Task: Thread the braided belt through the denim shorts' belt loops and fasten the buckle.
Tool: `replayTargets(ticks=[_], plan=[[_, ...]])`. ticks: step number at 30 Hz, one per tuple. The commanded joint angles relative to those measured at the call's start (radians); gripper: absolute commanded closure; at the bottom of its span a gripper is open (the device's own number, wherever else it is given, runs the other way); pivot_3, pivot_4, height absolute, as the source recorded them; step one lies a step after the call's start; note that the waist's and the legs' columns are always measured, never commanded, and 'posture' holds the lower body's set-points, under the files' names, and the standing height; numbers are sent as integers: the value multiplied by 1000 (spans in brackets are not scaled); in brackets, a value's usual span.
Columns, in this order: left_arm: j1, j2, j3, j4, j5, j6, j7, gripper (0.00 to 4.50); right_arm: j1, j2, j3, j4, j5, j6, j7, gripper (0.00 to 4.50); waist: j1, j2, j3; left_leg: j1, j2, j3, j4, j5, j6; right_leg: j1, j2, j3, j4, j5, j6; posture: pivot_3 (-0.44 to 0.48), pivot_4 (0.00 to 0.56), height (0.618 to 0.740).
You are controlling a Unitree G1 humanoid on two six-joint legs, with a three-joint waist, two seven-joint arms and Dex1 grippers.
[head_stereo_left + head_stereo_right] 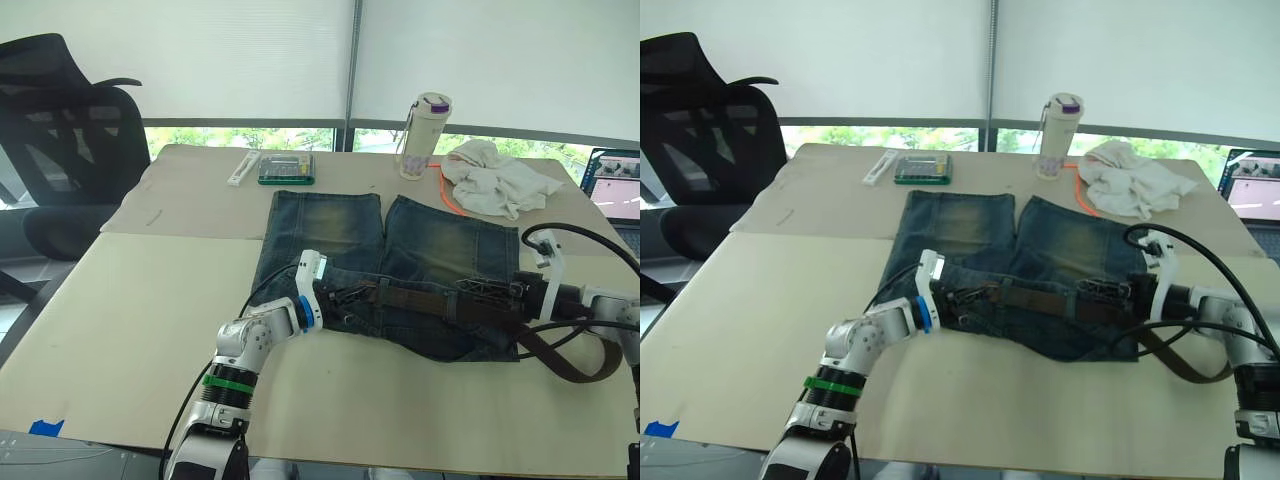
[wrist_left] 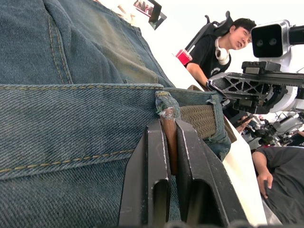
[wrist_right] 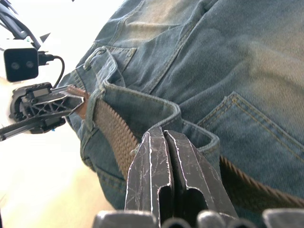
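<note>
On and beside the table (image 1: 150, 300): we counted one pair of denim shorts (image 1: 400, 240), one braided belt (image 1: 440, 300), two grippers, one bottle (image 1: 425, 135), one white cloth (image 1: 495, 180), one green box (image 1: 287, 168), one laptop (image 1: 615, 190) and one black chair (image 1: 60, 150).
Shorts: they lay flat at the centre, legs pointing to 12 o'clock and waistband toward 6 o'clock.
Belt: it ran along the waistband from 9 o'clock to 3 o'clock, passing under belt loops (image 2: 216, 123); we could not count the loops. A free length curled off the shorts on the table at 3 o'clock (image 1: 575, 360).
Left gripper (image 1: 345, 297): it sat at the 9 o'clock end of the waistband, and in the left wrist view we saw its fingers (image 2: 152, 171) clenched on the brown tip of the belt where it came out of a loop.
Right gripper (image 1: 490, 290): it sat at the 3 o'clock end of the waistband, and in the right wrist view we saw its fingers (image 3: 152, 171) pressed together over the waistband edge, with the belt passing just beneath them.
Buckle: we could not pick it out.
People: in the left wrist view we saw one seated person (image 2: 218, 52) beyond the table and another person's hand (image 2: 264, 179).
</note>
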Motion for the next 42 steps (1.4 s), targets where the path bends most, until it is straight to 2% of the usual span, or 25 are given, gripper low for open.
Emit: replayTargets(ticks=[1,6,17,24,37,42], plan=[[-9,3,2,-35,-3,-15,-7,4500,3,-22,-35,-32,-4,-4,19,4482,-1,0,0,0,0,0,0,0,0,0,0,0,0,0,0,0,150,740],[-10,7,4,-36,-2,-19,-6,4500,19,-47,-51,20,-60,-75,26,4482,1,0,0,0,0,0,0,0,0,0,0,0,0,0,0,0,150,740],[-10,20,16,-51,-5,-13,9,4500,10,-185,9,238,-344,-359,31,4482,3,0,0,0,-2,0,0,0,0,0,-1,0,0,0,0,0,150,740],[-12,14,6,-76,-12,-3,16,4500,-9,-283,110,477,-595,-617,-25,4482,8,0,0,0,-5,0,0,1,1,0,-3,0,0,1,1,0,150,740],[-4,14,8,-83,-12,-5,22,4500,13,-400,82,694,-644,-687,21,4482,5,1,0,1,-6,0,0,1,1,1,-3,0,-1,1,1,0,150,740],[-10,13,11,-79,-15,-5,22,4500,-26,-376,34,718,-625,-770,-36,4482,-1,1,0,2,-6,0,0,1,1,3,-3,1,-1,1,1,0,150,740]])
